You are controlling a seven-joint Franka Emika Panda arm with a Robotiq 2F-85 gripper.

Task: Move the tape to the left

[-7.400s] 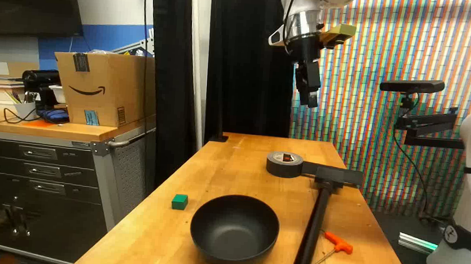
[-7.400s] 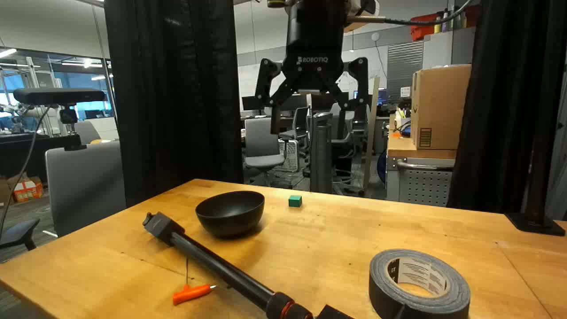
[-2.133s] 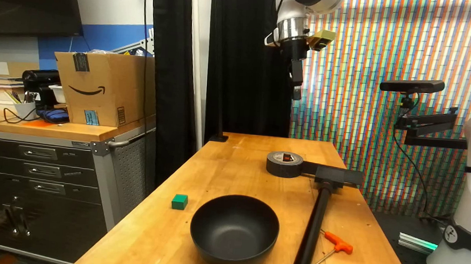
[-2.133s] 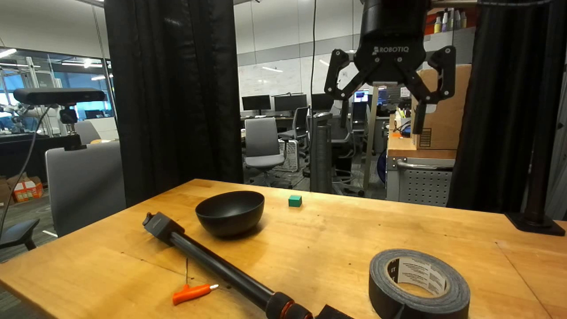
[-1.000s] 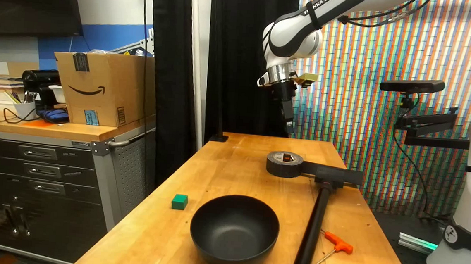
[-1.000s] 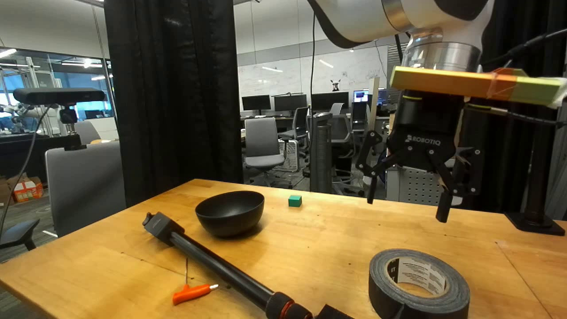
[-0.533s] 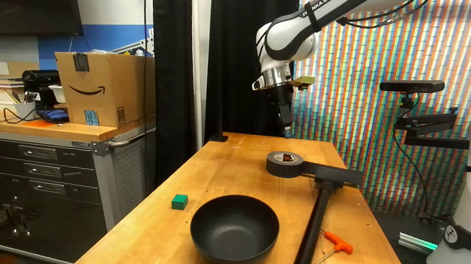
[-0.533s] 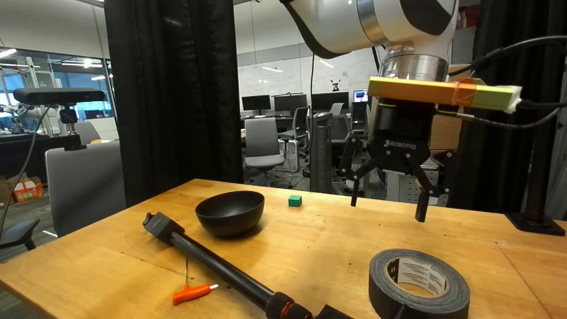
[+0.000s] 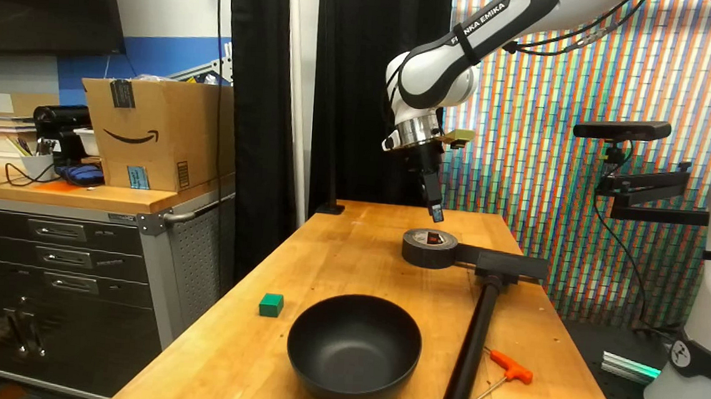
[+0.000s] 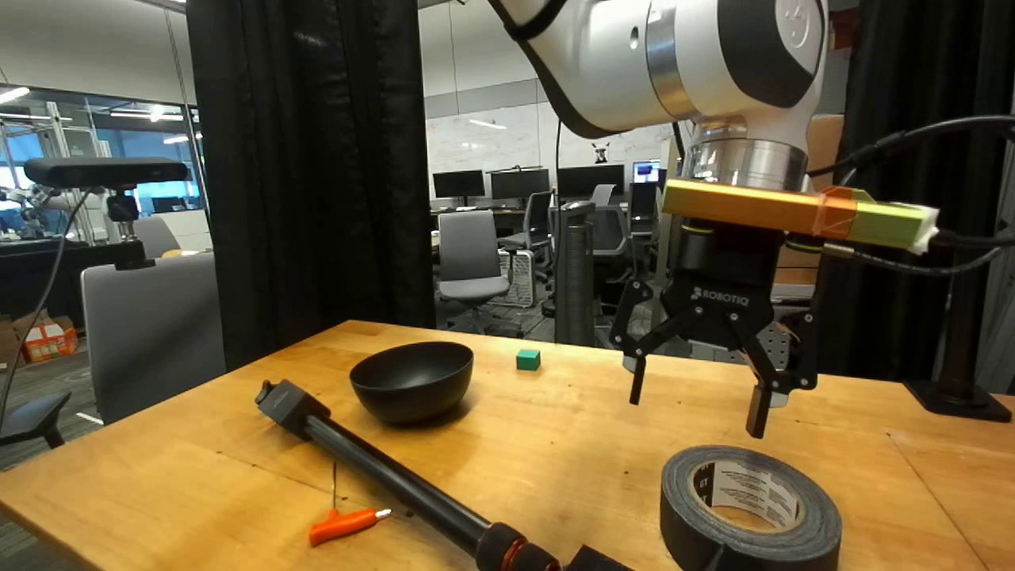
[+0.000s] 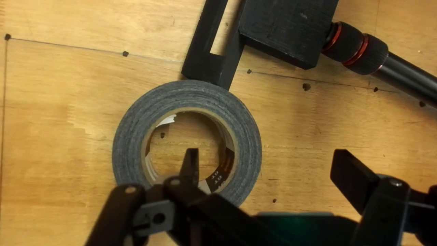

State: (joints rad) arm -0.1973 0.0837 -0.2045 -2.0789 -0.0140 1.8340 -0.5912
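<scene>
The tape (image 9: 428, 255) is a dark grey-black roll lying flat on the wooden table, at the far part in an exterior view. It shows large at the front right in an exterior view (image 10: 753, 546), and in the wrist view (image 11: 248, 143). My gripper (image 10: 697, 403) is open and empty, pointing down above the table near the tape; it also shows in an exterior view (image 9: 436, 214) above and behind the tape. In the wrist view, my gripper (image 11: 266, 152) has its left finger over the tape's hole and its right finger over bare wood to the right of it.
A black pole (image 9: 473, 345) lies on the table; its flat black end piece (image 11: 286, 30) reaches up to the tape's rim. A black bowl (image 9: 354, 349), a green cube (image 9: 271, 305) and an orange-handled tool (image 10: 342, 525) also lie there. A black post base (image 10: 955, 402) stands at the edge.
My gripper has come down from high above the table toward the tape and turned. In the last half second it has lowered further. The tape and other objects have not moved.
</scene>
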